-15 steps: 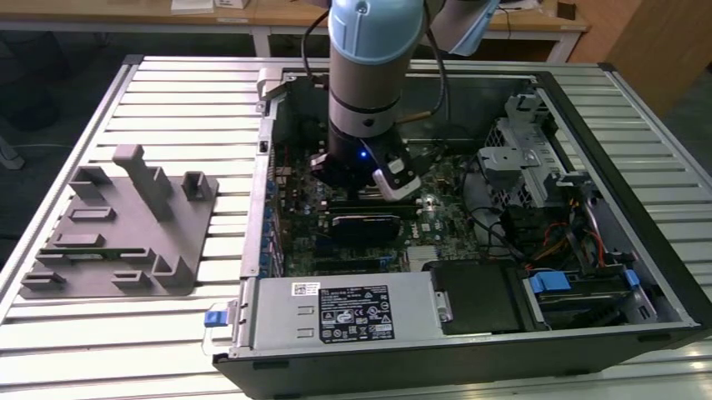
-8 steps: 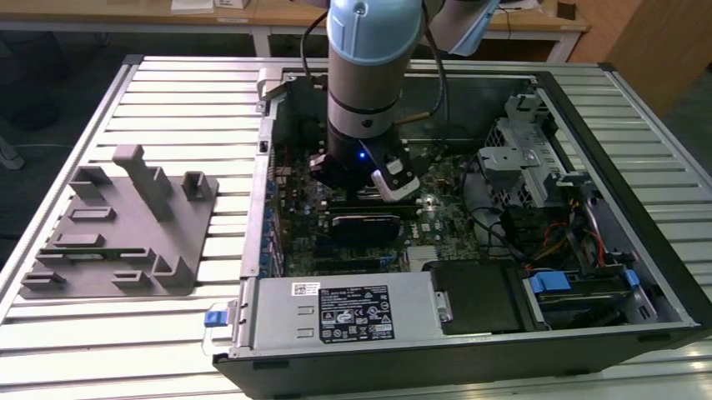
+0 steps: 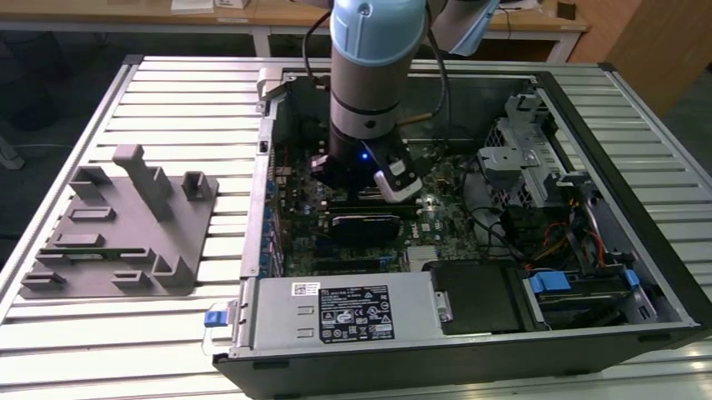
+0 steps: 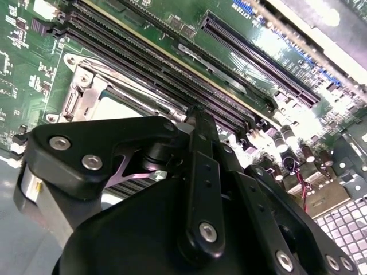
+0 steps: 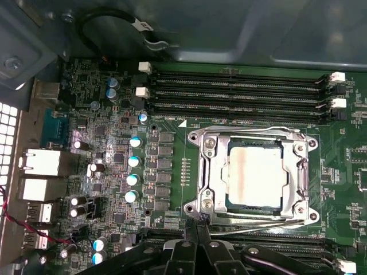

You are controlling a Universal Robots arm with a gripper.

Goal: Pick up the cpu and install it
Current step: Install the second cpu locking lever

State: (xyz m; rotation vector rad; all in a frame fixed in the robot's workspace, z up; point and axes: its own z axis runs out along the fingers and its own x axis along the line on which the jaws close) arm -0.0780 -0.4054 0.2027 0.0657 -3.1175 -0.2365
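The cpu [image 5: 255, 175], a flat square chip with a silvery-white top, lies inside the metal-framed motherboard socket [image 5: 206, 189]. In the second wrist view a pale part of the cpu [image 4: 114, 109] shows behind the black gripper linkage. My gripper [image 5: 198, 232] hangs just beside the socket's edge, its two black fingers pressed together with nothing between them. In the exterior view the gripper [image 3: 358, 193] is low inside the open computer case [image 3: 623, 108], over the motherboard.
Rows of memory slots [image 5: 235, 91] run along both sides of the socket. A grey plastic fixture [image 3: 122, 225] sits on the slatted table at the exterior view's left. The power supply [image 3: 333, 312], drive cage [image 3: 523, 158] and cables [image 3: 556, 242] crowd the case.
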